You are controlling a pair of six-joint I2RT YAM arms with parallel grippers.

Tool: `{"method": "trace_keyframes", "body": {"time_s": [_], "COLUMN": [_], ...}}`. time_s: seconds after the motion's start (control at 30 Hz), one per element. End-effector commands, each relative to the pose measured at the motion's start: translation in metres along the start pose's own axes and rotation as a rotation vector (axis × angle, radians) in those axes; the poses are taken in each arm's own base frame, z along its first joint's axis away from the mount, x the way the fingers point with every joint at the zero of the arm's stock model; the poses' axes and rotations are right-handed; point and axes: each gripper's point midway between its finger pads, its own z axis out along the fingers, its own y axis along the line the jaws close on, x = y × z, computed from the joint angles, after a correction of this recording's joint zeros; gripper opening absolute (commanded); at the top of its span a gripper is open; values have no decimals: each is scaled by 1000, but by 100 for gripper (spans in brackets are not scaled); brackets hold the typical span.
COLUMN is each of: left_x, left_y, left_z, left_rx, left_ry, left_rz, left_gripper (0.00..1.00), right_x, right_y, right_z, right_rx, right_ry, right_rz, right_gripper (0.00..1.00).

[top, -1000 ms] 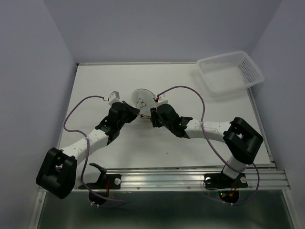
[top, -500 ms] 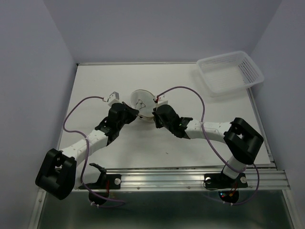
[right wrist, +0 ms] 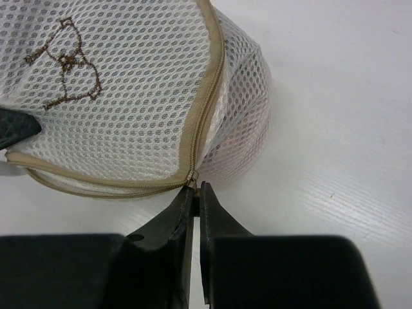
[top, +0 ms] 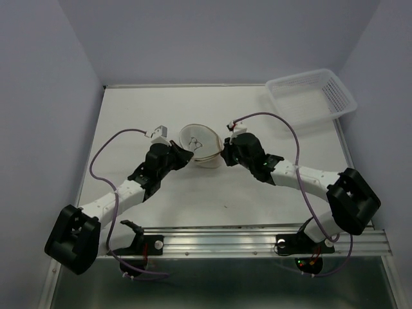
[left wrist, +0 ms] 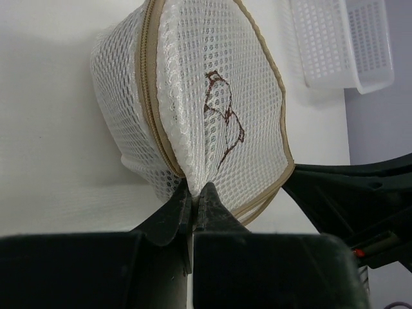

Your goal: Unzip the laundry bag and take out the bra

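White mesh, rimmed in tan, marks the laundry bag (top: 201, 147), which has been carried a little to the right on the tabletop (top: 257, 193) over the last second and tipped so that its brown-stitched face (left wrist: 224, 125) is turned up toward the overhead camera. The right arm has meanwhile been swung outward, its elbow now far to the right, and the left arm has barely been moved. The bag is thus judged to be stretched between the two arms, ready for the zip to be run further. A narrow opening can be seen along the tan tape, but the bra cannot be made out through the mesh. The left claw (left wrist: 195, 196) is pinched together on a fold of mesh at the bag's near edge. The right claw (right wrist: 197, 193) is closed to a hairline at the small metal zipper pull (right wrist: 191, 177), which appears to be nipped at its very tips.
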Motion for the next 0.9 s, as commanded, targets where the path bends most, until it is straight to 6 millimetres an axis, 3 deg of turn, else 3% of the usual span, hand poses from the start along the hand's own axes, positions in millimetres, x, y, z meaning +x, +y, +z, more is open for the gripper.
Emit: {"method": "trace_keyframes", "body": {"time_s": [0.0,0.13,0.27,0.3,0.33,0.37,0.4,0.47,0.5,0.6,0.77,0.87], "left_x": [16,14,-5,-14,-20,-22,-36,-44,-50,-58,-62,-53], "left_y": [41,51,42,33,25,22,4,-9,-22,-38,-25,-20], "left_z": [-7,-4,7,13,17,25,31,40,48,49,26,12], "left_rx": [-85,-142,-168,-157,-147,-146,-112,-97,-74,-44,-83,-71], "left_ry": [48,51,-7,-26,-37,-39,-63,-70,-66,-82,-149,-148], "left_rz": [160,193,144,134,114,106,96,74,64,8,-77,-134], "left_gripper": [0,0,3,17,24,41,49,63,79,96,99,99], "right_x": [-14,-7,1,6,9,12,11,15,13,15,0,-4], "right_y": [-53,-40,-26,-21,-11,-4,5,24,30,42,57,61], "right_z": [-11,-14,-20,-21,-23,-24,-24,-23,-19,-10,1,5], "right_rx": [162,83,3,-11,-34,-51,-68,-92,-92,-71,-70,-76], "right_ry": [-47,-20,0,8,10,13,6,8,-3,-1,-32,-37], "right_rz": [-23,-14,32,51,53,59,82,92,118,166,207,212], "right_gripper": [1,1,1,1,1,1,1,1,1,1,1,1]}}
